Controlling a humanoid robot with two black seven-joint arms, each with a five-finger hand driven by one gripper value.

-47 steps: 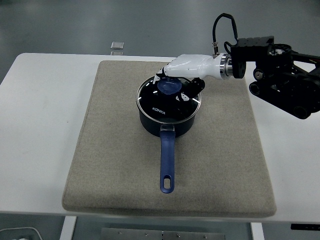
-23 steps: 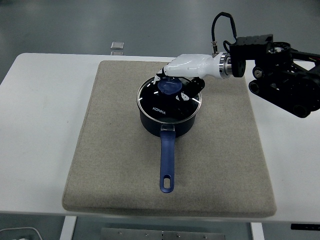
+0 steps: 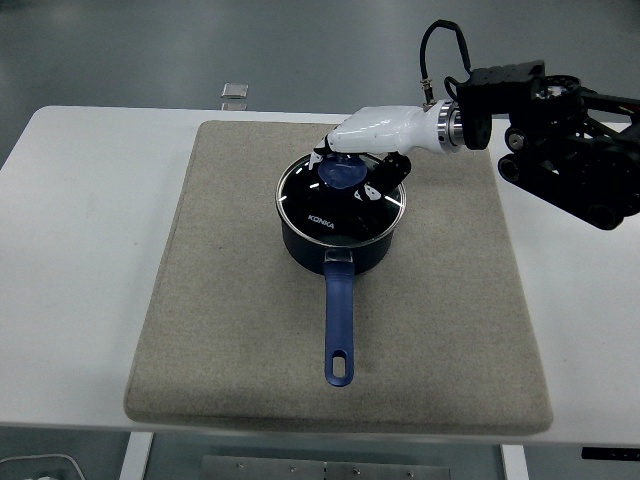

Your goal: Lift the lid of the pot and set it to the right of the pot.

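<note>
Robot hand gripping the knob of a lid on a blue pot.

Near to far: a beige mat [image 3: 200, 330] covers the white table [image 3: 70, 250]. The pot [image 3: 340, 245] sits mid-mat, its long handle pointing toward the near edge. The glass pot lid [image 3: 335, 207] rests on it. The right hand [image 3: 372, 150], reaching in from the right, has its fingers closed around the lid's blue knob [image 3: 340, 175].

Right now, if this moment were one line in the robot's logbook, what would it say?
right hand: fingers on lid knob | lid: on pot | pot: on mat | left arm: out of view
</note>
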